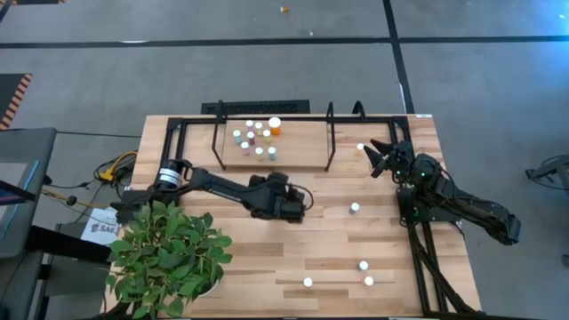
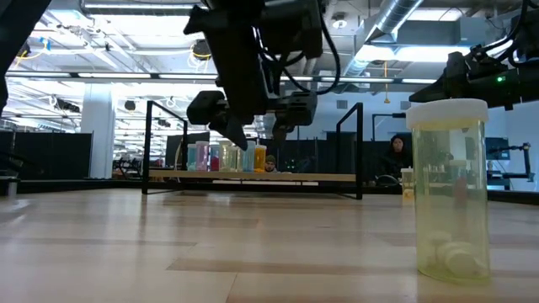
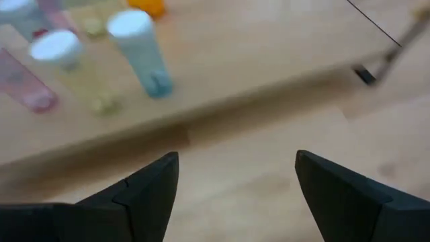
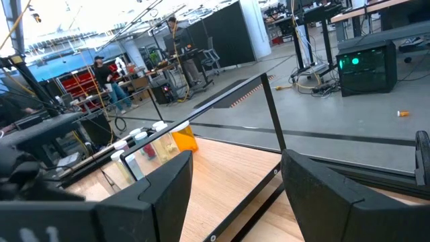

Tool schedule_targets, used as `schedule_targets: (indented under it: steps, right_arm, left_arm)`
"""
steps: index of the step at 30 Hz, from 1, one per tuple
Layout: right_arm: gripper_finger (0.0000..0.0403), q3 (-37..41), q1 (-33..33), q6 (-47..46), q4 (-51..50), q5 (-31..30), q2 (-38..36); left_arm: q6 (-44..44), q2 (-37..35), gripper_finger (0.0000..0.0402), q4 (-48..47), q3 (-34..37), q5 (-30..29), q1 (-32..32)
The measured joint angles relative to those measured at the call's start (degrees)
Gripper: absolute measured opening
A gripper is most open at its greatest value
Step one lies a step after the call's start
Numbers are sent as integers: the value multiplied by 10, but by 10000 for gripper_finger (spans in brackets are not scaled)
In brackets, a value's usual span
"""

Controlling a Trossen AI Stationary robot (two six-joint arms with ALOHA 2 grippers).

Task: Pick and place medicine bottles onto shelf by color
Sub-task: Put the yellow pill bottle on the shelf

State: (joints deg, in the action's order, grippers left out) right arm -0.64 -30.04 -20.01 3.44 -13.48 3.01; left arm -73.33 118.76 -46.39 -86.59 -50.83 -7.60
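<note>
The shelf (image 1: pixel 271 147) stands at the table's far side, with several small bottles (image 1: pixel 253 138) upright on its board: pink, teal and yellowish ones, and a larger orange one (image 1: pixel 275 125). In the left wrist view a teal bottle (image 3: pixel 141 54), a yellowish one (image 3: pixel 74 70) and a pink one (image 3: pixel 23 84) show on the board. Loose bottles stand on the table at the right (image 1: pixel 355 208), (image 1: pixel 363 265), (image 1: pixel 308 282). My left gripper (image 1: pixel 300 197) (image 3: pixel 235 175) is open and empty, in front of the shelf. My right gripper (image 1: pixel 380 156) (image 4: pixel 235 175) is open and empty by the shelf's right end, next to a bottle (image 1: pixel 360 148).
A potted green plant (image 1: pixel 164 253) stands at the table's near left corner. A yellowish bottle (image 2: pixel 448 189) stands close to the low camera. Another bottle (image 1: pixel 368 281) stands at the near right. People show in the room beyond the table (image 4: pixel 104 81).
</note>
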Motion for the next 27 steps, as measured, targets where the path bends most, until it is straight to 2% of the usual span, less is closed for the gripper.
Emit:
schedule_targets:
  steps: [5, 10, 18, 22, 27]
  right_arm:
    - [249, 0, 0, 0, 0, 0, 0]
    - [249, 0, 0, 0, 0, 0, 0]
    - [249, 0, 0, 0, 0, 0, 0]
    - [249, 0, 0, 0, 0, 0, 0]
    - [249, 0, 0, 0, 0, 0, 0]
  left_arm:
    - [34, 0, 287, 34, 0, 40, -35]
    - [97, 0, 287, 95, 0, 116, -65]
    - [105, -1, 287, 94, -59, 210, -93]
    - [106, -1, 287, 93, -94, 314, -91]
    - [99, -1, 287, 95, -139, 505, -74]
